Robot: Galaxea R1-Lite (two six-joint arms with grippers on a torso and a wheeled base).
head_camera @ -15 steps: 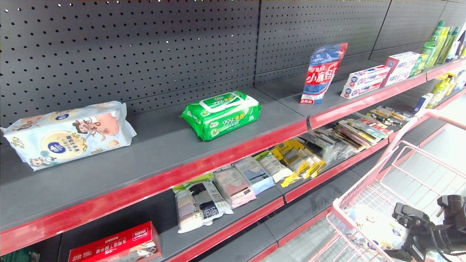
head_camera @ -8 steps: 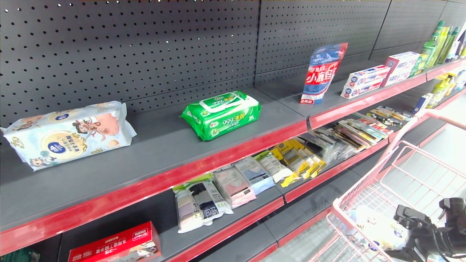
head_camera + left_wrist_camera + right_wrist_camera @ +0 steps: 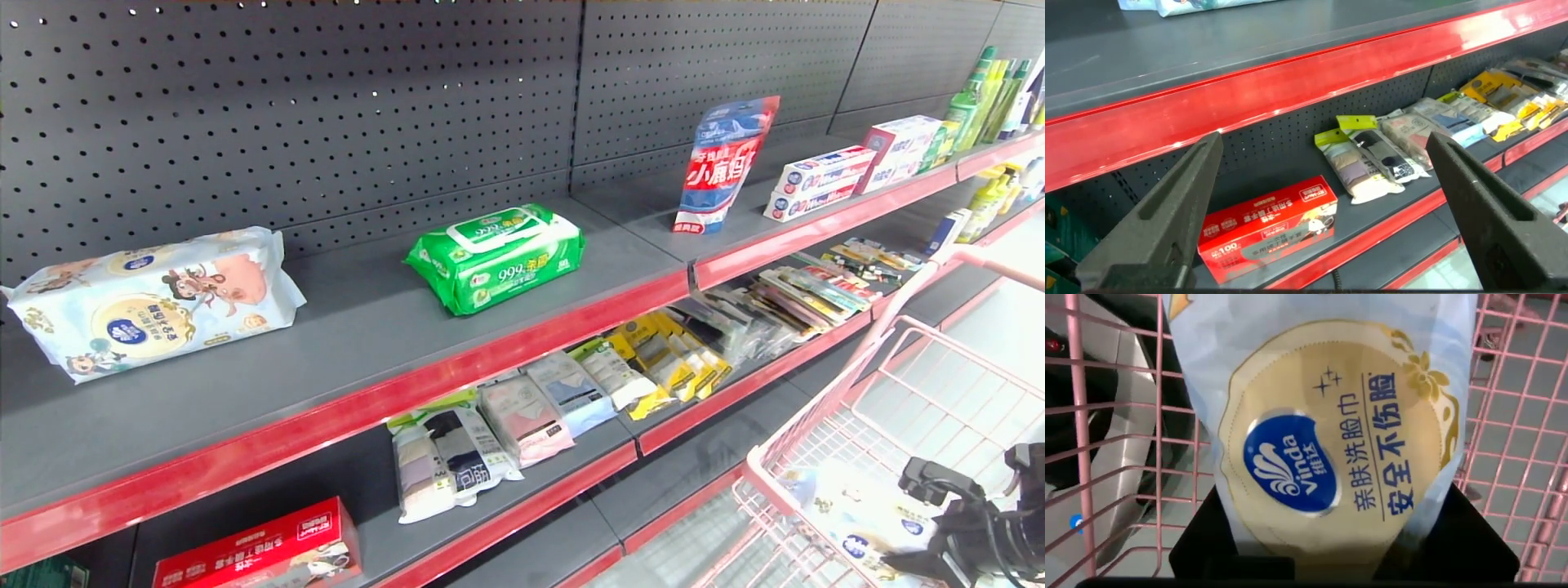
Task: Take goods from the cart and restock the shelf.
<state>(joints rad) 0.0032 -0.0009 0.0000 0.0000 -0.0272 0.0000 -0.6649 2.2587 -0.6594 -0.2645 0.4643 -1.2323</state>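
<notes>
I looked at the pink cart (image 3: 992,267) first. My right claw (image 3: 914,520) was down inside the cart. Its two black fingers were closed on the sides of a soft white pack of wipes (image 3: 1323,441). The pack had a round yellow patch and a blue badge on it. It was inside the cart too, with the pink wires under it and all around it. I could not tell if the pack was touching the bottom of the cart or was a little above it. The shelf (image 3: 490,353) stood to the left of the cart, with gray boards and red edges. On its top board, far to the left of the cart, lay a second pack with the same look (image 3: 151,298). A green pack (image 3: 498,257) lay flat on that same board, closer to the cart. My left claw (image 3: 1323,216) was off to the left of the cart, in front of a lower board. Its fingers were spread wide apart and it had nothing in it. A red box (image 3: 1270,229) lay on that lower board, past the open fingers.
</notes>
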